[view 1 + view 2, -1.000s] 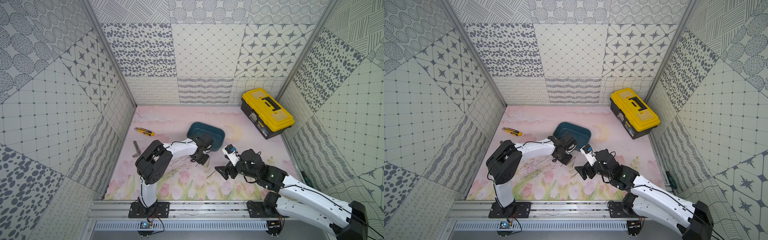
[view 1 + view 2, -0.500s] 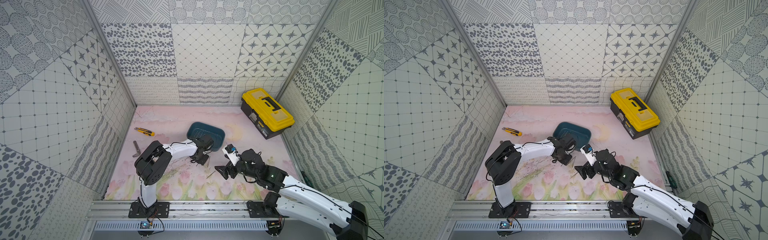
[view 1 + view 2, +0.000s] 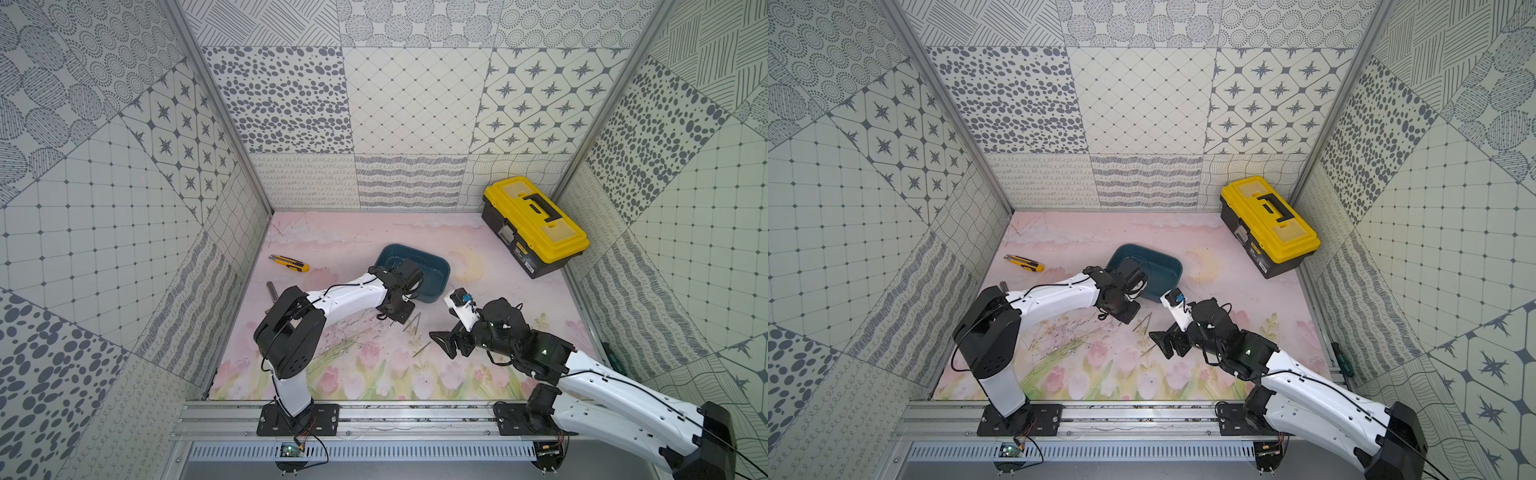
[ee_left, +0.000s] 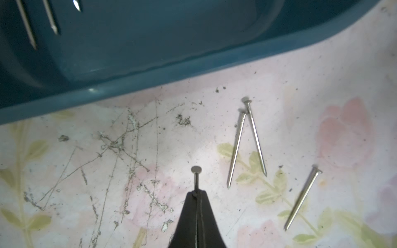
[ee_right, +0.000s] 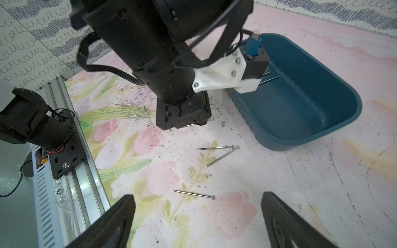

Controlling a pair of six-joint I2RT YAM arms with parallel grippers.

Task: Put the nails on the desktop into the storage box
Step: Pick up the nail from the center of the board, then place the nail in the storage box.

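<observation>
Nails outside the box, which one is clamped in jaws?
The nail sticking head-first out of the left gripper, whose jaws are shut. The other three lie loose: a touching pair and one alone.

Teal storage box [image 3: 435, 271] upright on scuffed floral worktop [image 4: 322, 85], nail tips [image 4: 51, 21] showing inside. Three loose nails [image 4: 301, 198] lie flat near it, two touching in a V. Another nail [image 4: 196, 178] pinched by left hand [image 4: 197, 193].
</observation>
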